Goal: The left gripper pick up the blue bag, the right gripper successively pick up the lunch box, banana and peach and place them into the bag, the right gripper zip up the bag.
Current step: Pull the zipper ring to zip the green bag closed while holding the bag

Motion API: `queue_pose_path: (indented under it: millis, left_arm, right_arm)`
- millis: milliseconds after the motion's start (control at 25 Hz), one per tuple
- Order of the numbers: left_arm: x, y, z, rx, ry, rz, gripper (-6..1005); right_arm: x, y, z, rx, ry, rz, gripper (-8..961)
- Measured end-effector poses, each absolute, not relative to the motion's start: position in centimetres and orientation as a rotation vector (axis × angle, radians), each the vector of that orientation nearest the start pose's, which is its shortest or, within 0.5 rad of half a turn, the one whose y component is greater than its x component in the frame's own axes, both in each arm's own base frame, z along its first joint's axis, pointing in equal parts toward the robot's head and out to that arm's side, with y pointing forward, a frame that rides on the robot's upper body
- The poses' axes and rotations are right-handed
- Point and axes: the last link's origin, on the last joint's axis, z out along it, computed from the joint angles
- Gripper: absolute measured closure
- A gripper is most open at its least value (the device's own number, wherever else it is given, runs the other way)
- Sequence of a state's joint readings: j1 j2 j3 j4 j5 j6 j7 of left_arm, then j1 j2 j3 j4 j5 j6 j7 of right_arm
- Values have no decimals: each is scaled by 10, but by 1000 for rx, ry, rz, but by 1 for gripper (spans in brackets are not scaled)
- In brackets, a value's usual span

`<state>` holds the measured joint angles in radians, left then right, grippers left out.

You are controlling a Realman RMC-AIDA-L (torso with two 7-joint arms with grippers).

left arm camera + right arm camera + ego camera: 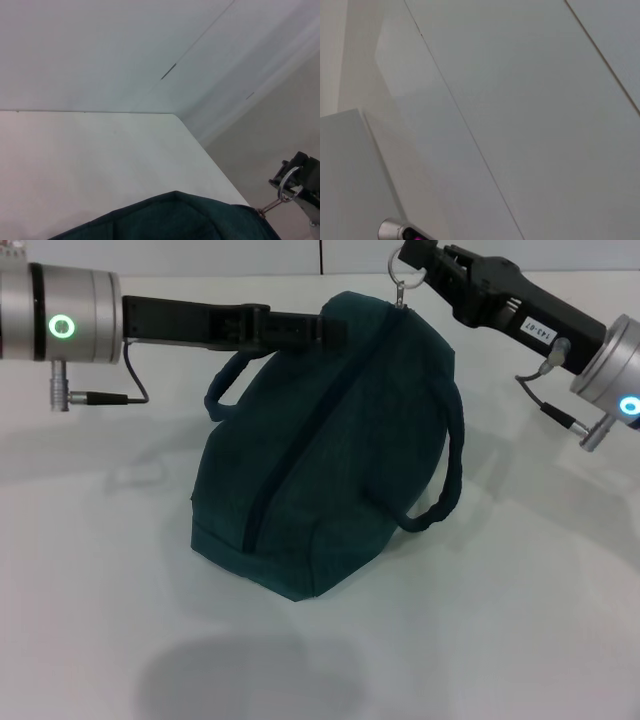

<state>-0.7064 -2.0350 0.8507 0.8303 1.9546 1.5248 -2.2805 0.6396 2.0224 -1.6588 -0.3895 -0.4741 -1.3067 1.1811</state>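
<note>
Head view: zipped bag point(330, 460), ring point(407, 272)

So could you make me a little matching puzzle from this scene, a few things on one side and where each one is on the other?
Things:
1. left gripper
2. right gripper
3. blue bag
4. zipper ring

Places:
A. held by the right gripper above the bag's top end
B. resting with its base on the white table
C. at the bag's upper left side
D. at the bag's top, pinching the metal ring

Pairs: 1-C, 2-D, 3-B, 4-A
</note>
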Motion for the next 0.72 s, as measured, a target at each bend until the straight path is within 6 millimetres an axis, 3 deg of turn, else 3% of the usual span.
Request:
queue_pose_path:
  millis: [720]
  left_arm:
    - [-179,389,17,-2644,-1298,-707,109]
  right_arm:
    - [170,372,-24,-2310,696,1477,936]
